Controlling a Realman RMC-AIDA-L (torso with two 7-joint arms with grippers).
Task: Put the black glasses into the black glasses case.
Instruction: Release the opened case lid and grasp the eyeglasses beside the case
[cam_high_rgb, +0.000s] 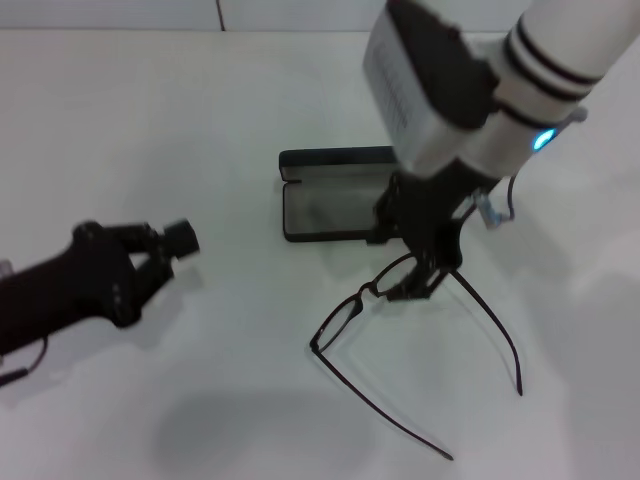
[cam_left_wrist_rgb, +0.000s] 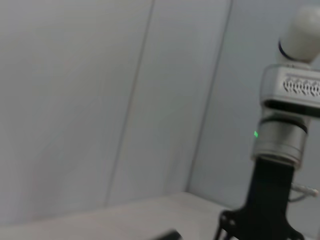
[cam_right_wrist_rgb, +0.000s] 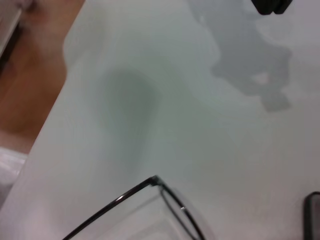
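The black glasses (cam_high_rgb: 352, 306) have their temple arms spread out over the white table toward the near side. My right gripper (cam_high_rgb: 418, 282) is open over the frame at its right lens end, just in front of the black glasses case (cam_high_rgb: 330, 205). The case lies open, lid edge at the back, its dark interior empty. The right wrist view shows part of the glasses' frame (cam_right_wrist_rgb: 170, 202). My left gripper (cam_high_rgb: 170, 245) is moving at the left, low over the table, its fingers together and empty.
The white table (cam_high_rgb: 200, 120) spreads around the case and glasses. The right arm's wrist housing (cam_high_rgb: 430, 85) hangs over the case's right end. The left wrist view shows the right arm (cam_left_wrist_rgb: 280, 145) against a wall.
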